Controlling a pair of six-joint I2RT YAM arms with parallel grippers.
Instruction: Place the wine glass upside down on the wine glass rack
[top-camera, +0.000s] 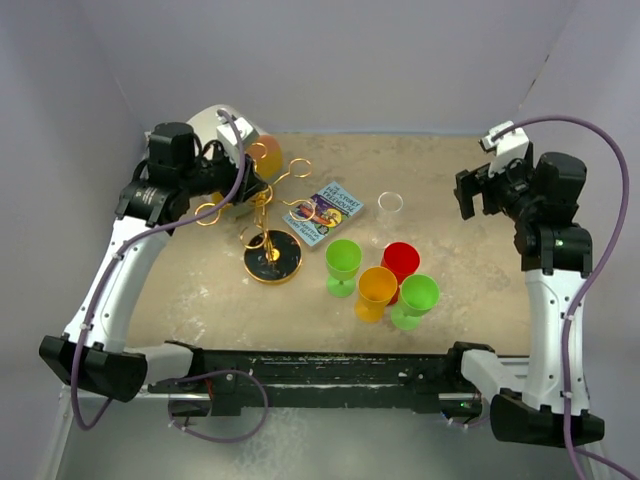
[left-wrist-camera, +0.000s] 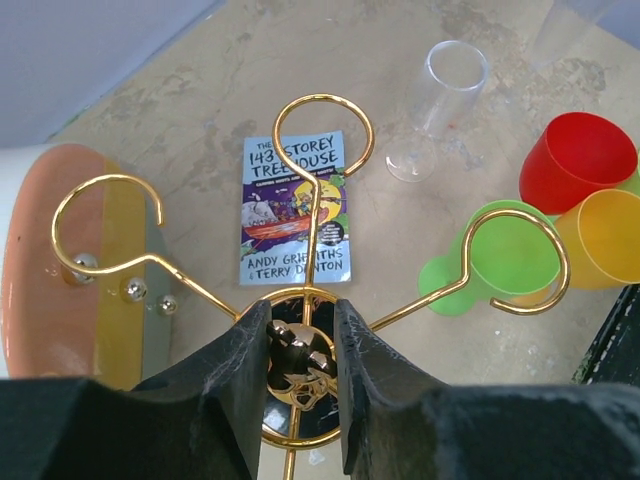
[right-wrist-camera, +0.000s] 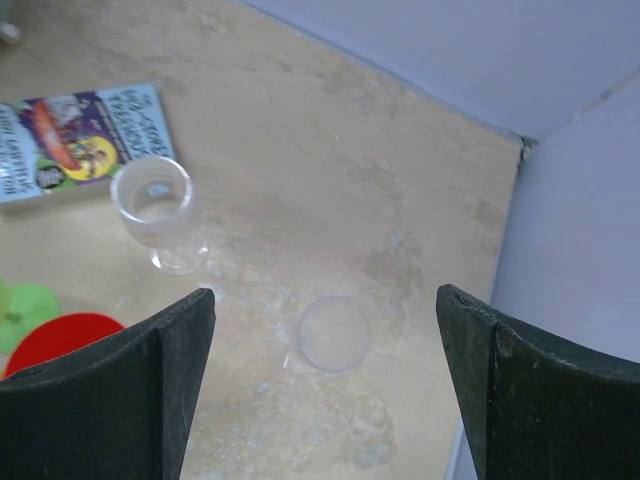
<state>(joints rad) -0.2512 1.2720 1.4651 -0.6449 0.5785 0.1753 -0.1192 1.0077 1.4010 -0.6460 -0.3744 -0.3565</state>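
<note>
Gold wine glass rack (top-camera: 272, 262) in left gripper (left-wrist-camera: 302, 335)

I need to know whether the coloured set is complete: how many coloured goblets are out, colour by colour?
Green goblets: 2
Red goblet: 1
Orange goblet: 1
Total: 4
</note>
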